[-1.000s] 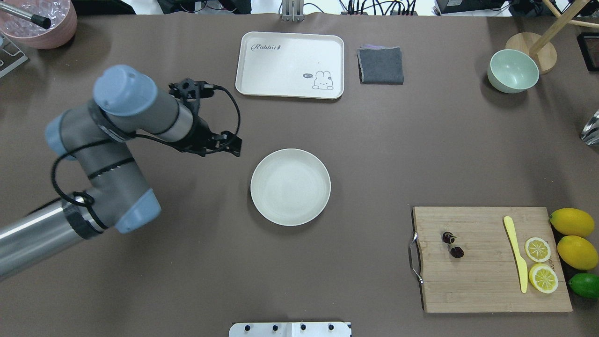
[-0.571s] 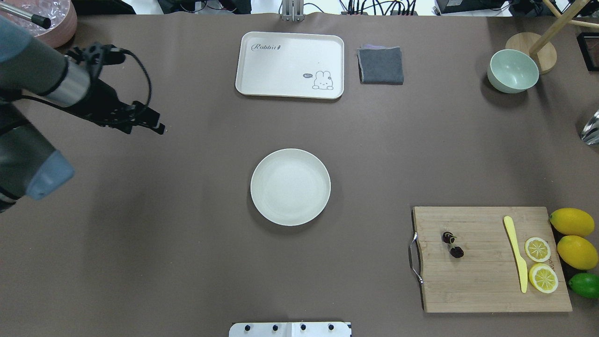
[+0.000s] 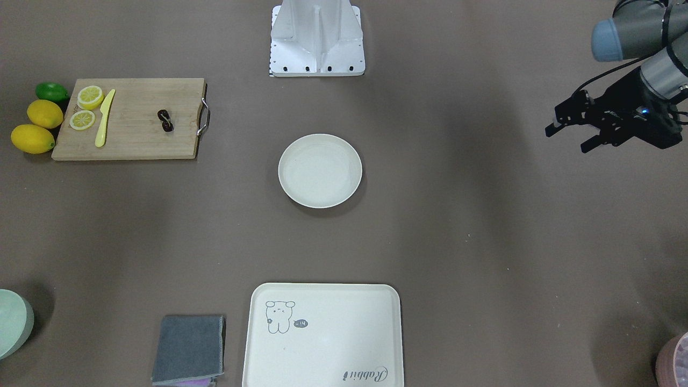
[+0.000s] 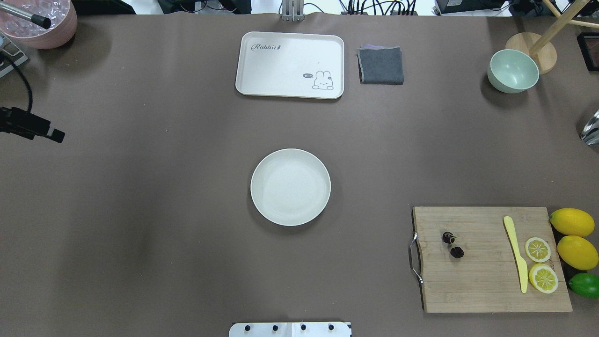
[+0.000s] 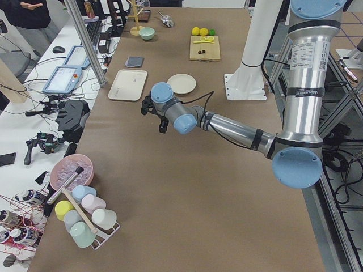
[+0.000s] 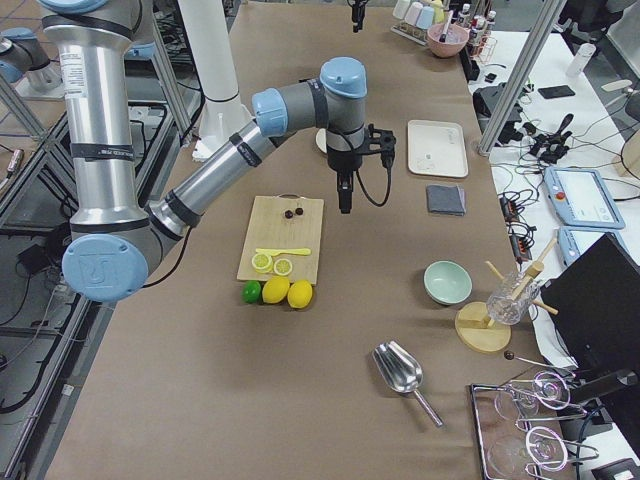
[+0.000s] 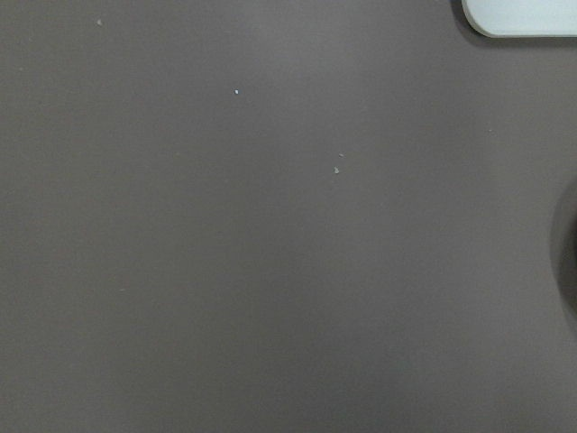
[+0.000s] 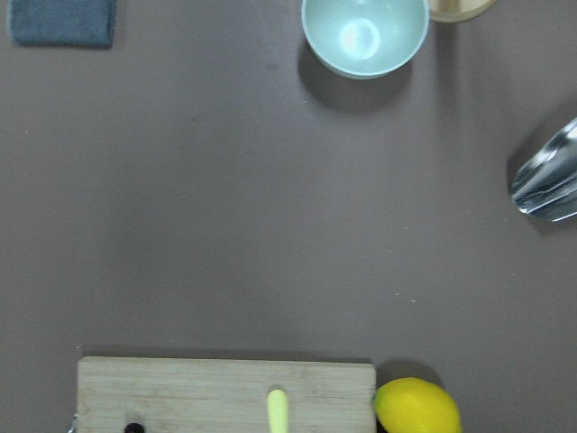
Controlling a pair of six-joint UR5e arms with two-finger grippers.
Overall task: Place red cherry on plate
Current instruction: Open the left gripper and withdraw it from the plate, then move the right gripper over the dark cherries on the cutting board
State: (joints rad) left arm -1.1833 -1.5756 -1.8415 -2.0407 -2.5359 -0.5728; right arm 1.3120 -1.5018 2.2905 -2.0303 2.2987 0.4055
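Since the earlier overhead frames the left arm has drawn back from just beside the plate (image 4: 290,187) to the overhead view's left edge. Only the tip of the left gripper (image 3: 566,140) now shows at that view's margin. Plate and red cherry (image 4: 452,245) lie as before.

Left gripper: fingers spread apart, nothing between them, touching nothing. It hangs above the brown table cover, well apart from the plate.

Right gripper (image 6: 344,203): seen only from the right-end camera, pointing down above the table near the cutting board (image 4: 477,285). Its fingers are spread.

Red cherry: on the cutting board, in the half nearer the metal handle (image 4: 414,258). It is well apart from the yellow knife (image 4: 516,255) and the two lemon slices (image 4: 537,249). Neither gripper touches it.

Plate: mid-table, well apart from the board; the cherry is not on it.

Edges and room: the board sits on the robot's right, towards the robot's side of the table. Two lemons (image 4: 572,222) and a lime (image 4: 585,284) lie against its outer short edge. Open cover runs between the board's handle and the plate, and all round the plate. The tray (image 4: 290,64) and a folded grey cloth (image 4: 380,65) lie side by side near the far edge
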